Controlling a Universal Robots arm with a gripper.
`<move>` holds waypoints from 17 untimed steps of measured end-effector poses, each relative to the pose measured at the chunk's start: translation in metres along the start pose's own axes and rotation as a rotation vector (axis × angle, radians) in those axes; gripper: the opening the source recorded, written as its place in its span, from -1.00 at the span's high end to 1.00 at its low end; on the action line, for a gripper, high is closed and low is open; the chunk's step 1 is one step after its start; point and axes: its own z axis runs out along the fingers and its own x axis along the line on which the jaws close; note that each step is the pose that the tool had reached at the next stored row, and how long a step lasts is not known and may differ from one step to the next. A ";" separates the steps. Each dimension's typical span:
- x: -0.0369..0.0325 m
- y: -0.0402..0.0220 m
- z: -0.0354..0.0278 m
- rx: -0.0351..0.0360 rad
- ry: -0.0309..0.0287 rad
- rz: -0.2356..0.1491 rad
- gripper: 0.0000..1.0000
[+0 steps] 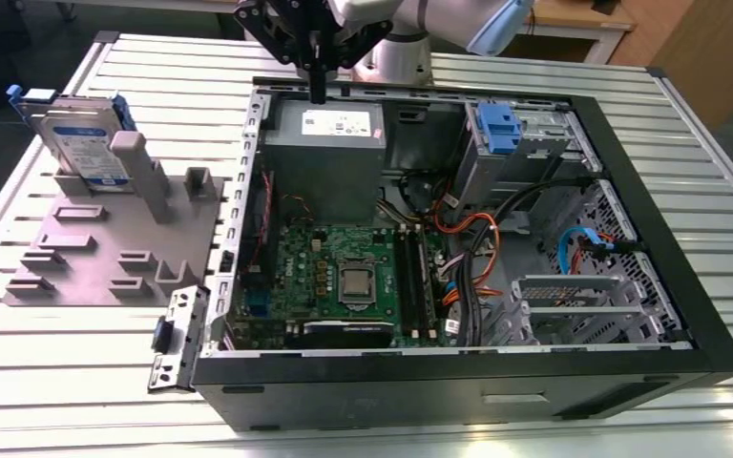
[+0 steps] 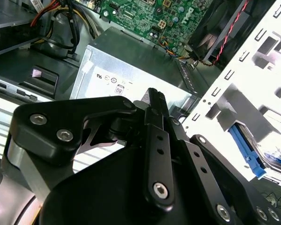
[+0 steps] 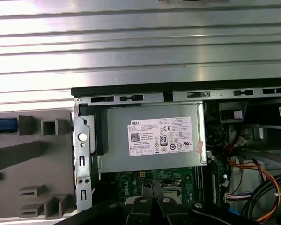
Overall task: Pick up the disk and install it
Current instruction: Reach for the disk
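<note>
The disk [image 1: 80,141] stands upright in a slot of the grey fixture plate [image 1: 99,250] at the exterior view's left, its white-and-blue label facing out and blue rails along its edges. A blue rail of it also shows in the first wrist view [image 3: 2,124] and in the second wrist view [image 2: 246,151]. My gripper [image 1: 320,93] hangs over the far rim of the open computer case [image 1: 672,286], just above the power-supply box [image 1: 325,134]. Its black fingers [image 2: 155,101] are pressed together with nothing between them. The gripper is well apart from the disk.
Inside the case lie the green motherboard [image 1: 341,277], bundles of orange and black cables [image 1: 469,239], and a silver drive cage with a blue latch [image 1: 500,129]. The power-supply box [image 3: 152,143] with its white sticker lies under the wrist. Everything rests on a slatted metal table [image 1: 61,382].
</note>
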 end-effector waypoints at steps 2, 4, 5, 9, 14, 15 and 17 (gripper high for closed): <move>0.0001 0.0000 0.0000 0.0000 0.0000 0.000 0.79; 0.0004 0.0000 0.0001 0.0000 0.0000 0.000 0.79; 0.0006 -0.0001 0.0001 0.0000 0.0000 0.000 0.79; 0.0013 -0.0001 0.0002 0.0000 0.0000 0.000 0.79; 0.0034 -0.0003 0.0017 0.0000 0.0007 0.000 0.79; 0.0036 -0.0003 0.0018 0.0000 0.0007 0.000 0.79; 0.0042 -0.0004 0.0017 0.0001 0.0007 0.000 0.79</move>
